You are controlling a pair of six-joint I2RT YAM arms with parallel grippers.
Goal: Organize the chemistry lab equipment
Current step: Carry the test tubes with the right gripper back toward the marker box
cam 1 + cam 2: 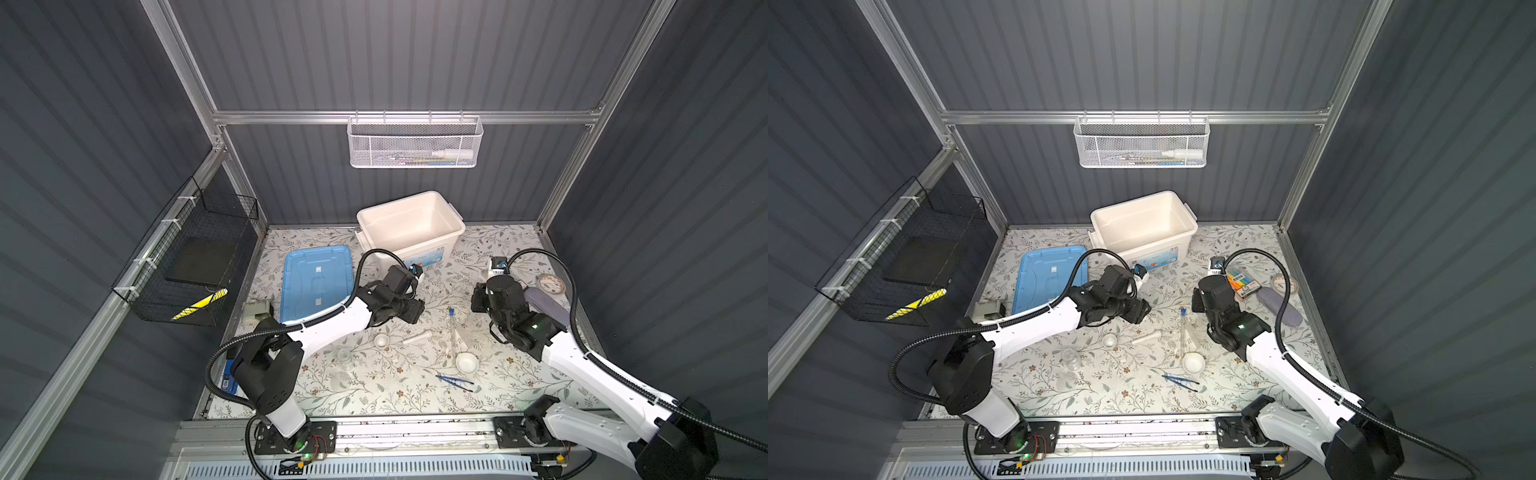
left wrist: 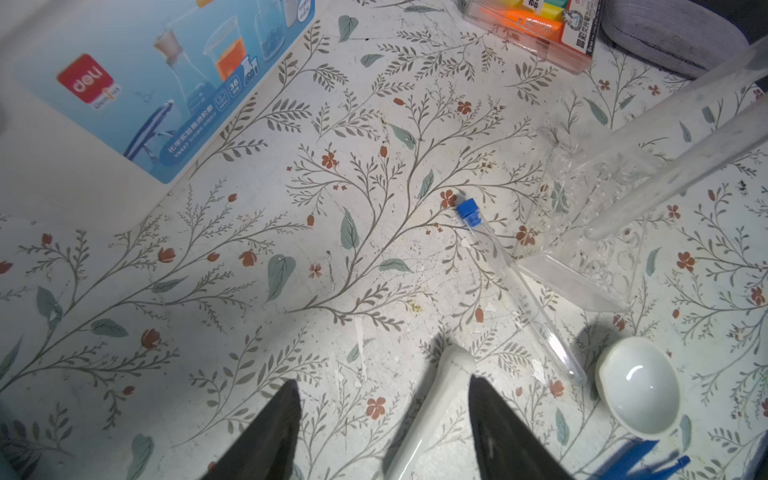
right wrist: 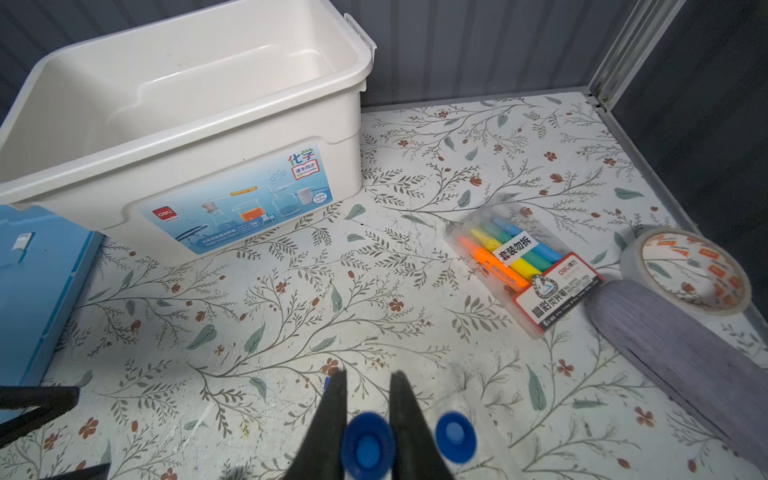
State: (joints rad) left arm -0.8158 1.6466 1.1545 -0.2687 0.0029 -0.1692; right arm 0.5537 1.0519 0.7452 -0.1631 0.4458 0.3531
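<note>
- grey ribbed walls close in a flower-patterned tabletop [image 1: 374, 399]; a white bin [image 1: 411, 232] stands at its far edge, with a blue lid [image 1: 318, 282] flat toward the left edge.
- mid-tabletop lie a loose tube [image 1: 451, 328], a white pestle [image 1: 417, 336], a small dish [image 1: 381, 340] and a larger dish [image 1: 466, 362]; the clear glassware [image 1: 344, 356] stands left of them, and the tweezers [image 1: 455, 381] lie toward the near edge.
- the left gripper [image 2: 382, 382] hovers with its fingers spread, the pestle's end between them.
- the right wrist view shows what both top views hide: the right gripper [image 3: 370, 376] pinches a capped tube [image 3: 368, 446], with a second cap [image 3: 456, 437] just beside it.
- the left wrist view makes out the clear rack [image 2: 582, 232] on the tabletop, two tilted tubes reaching into it.
- the marker pack [image 1: 1241, 282] lies near the right edge.
</note>
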